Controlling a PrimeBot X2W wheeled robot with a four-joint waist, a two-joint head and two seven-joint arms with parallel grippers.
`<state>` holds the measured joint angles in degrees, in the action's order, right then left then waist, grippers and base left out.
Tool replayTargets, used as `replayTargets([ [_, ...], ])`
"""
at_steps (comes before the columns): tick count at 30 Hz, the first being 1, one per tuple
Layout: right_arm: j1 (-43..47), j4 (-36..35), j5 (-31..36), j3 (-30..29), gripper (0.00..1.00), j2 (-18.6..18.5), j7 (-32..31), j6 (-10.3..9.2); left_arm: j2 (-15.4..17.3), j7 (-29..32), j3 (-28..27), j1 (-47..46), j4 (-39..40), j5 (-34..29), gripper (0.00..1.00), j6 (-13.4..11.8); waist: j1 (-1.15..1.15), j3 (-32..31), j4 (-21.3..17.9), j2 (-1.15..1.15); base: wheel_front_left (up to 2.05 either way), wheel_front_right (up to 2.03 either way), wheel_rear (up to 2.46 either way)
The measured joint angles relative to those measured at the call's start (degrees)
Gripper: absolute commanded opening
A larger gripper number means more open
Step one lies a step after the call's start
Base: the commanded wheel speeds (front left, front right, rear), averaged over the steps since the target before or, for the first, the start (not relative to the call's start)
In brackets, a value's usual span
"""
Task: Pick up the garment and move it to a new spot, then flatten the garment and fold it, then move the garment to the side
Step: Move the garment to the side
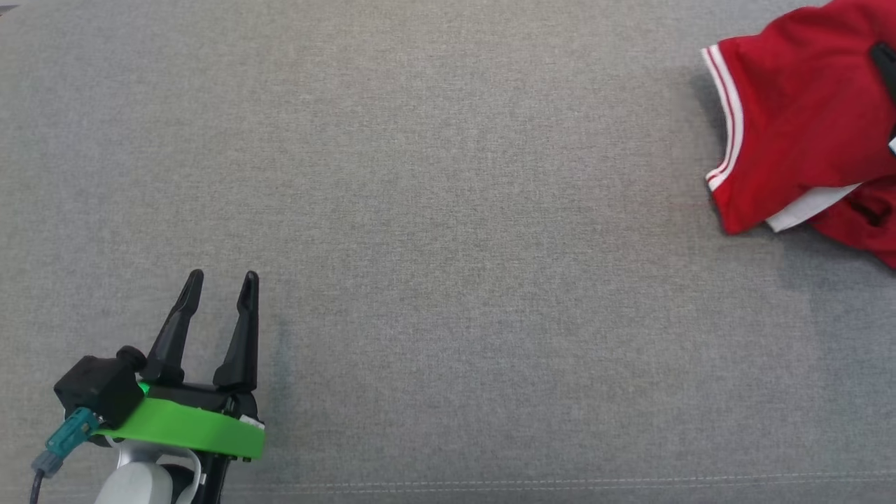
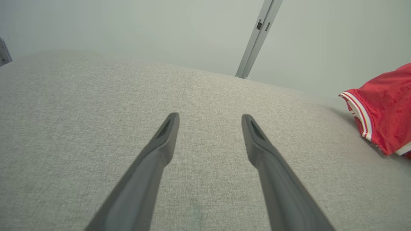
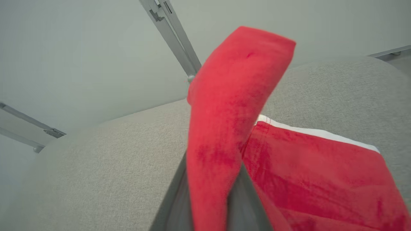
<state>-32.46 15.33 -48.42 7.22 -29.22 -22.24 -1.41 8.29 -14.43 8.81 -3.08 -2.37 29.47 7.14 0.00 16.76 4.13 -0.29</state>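
The left pincer (image 1: 223, 277) stands apart at lower left, while the right pincer (image 3: 212, 179) is clamped on the red garment (image 1: 798, 119) at upper right.

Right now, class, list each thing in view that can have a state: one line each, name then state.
red garment, crumpled on the grey fabric surface, one fold pinched up.
left gripper, jaws open, empty.
right gripper, jaws shut on a fold of the red garment.

Spread fingers (image 2: 160, 144) above grey fabric (image 2: 80, 106), red garment (image 2: 385, 106) far to the right
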Motion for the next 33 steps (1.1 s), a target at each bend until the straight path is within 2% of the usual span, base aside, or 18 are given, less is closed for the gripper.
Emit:
replayTargets([
  [3, 0.12, 1.08, 0.1, -2.05, 0.0, -0.97, 0.76, -2.13, 0.22, 0.0, 0.85, 0.02, 0.21, -0.16, 1.0, 0.0, 0.0, 0.38, -0.93, 0.0, 0.0, 0.0, 0.0],
  [4, 0.23, 1.81, 0.51, -2.71, 0.06, -1.57, 1.4, -2.9, 0.27, 0.0, 1.12, 0.02, 0.33, -0.32, 1.0, 0.0, 0.0, 0.55, -1.13, 0.0, 0.0, 0.0, 0.0],
  [5, 1.16, 3.24, 2.7, -3.78, 0.85, -3.35, 3.18, -4.08, 0.57, 0.0, 2.02, -0.02, 0.54, -0.62, 1.0, 0.0, 0.0, 0.95, -1.35, 0.0, 0.0, 0.0, 0.0],
  [6, 1.98, 4.11, 4.27, -4.04, 1.0, -4.2, 4.35, -4.36, 0.65, 0.0, 2.42, -0.03, 0.55, -0.67, 1.0, 0.0, 0.0, 1.11, -1.39, 0.0, 0.0, 0.0, 0.0],
  [8, 7.33, 7.78, 7.98, -3.28, 1.0, -5.06, 6.57, -4.85, 0.68, 0.0, 2.69, -0.19, 0.32, -0.99, 1.0, 0.0, 0.0, 1.23, -0.97, 0.0, 0.0, 0.0, 0.0],
  [11, 10.83, 8.79, 11.9, -1.65, 1.0, -4.81, 9.38, -5.15, 0.63, 0.0, 2.33, -0.16, -0.55, -1.0, 1.0, 0.0, 0.0, 0.83, -0.57, 0.0, 0.0, 0.0, 0.0],
  [20, 13.06, 4.75, 20.67, 0.07, 1.0, -4.28, 21.07, -5.64, -0.78, 0.0, -0.26, 0.17, -2.27, -0.98, 1.0, 0.0, 0.0, -2.21, -0.03, 0.0, 0.0, 0.0, 0.0],
  [23, 14.33, 2.22, 21.87, 1.25, 1.0, -2.43, 24.2, -5.66, -2.0, 0.0, -1.99, 0.76, -2.65, -0.98, 1.0, 0.0, 0.0, -3.73, 0.0, 0.0, 0.0, 0.0, 0.0],
  [29, 17.48, -2.0, 24.43, 4.27, 1.0, 2.25, 29.87, -5.68, -2.34, 0.0, -5.12, 2.8, -5.52, -0.96, 1.0, -0.54, 0.0, -7.31, -0.16, 0.0, 0.0, 0.0, 0.0],
  [30, 19.59, -2.61, 24.12, 4.34, 1.0, 4.14, 31.44, -5.68, -2.24, 0.0, -5.59, 3.43, -6.46, -0.99, 1.0, -1.45, 0.0, -8.53, -0.19, 0.0, 0.0, 0.0, 0.0],
  [33, 24.31, -2.6, 24.37, 4.99, 1.0, 6.71, 34.0, -5.68, -1.91, 0.0, -5.37, 3.86, -8.35, -1.69, 1.0, -1.72, 0.0, -10.31, -0.08, 0.0, 0.0, 0.0, 0.0],
])
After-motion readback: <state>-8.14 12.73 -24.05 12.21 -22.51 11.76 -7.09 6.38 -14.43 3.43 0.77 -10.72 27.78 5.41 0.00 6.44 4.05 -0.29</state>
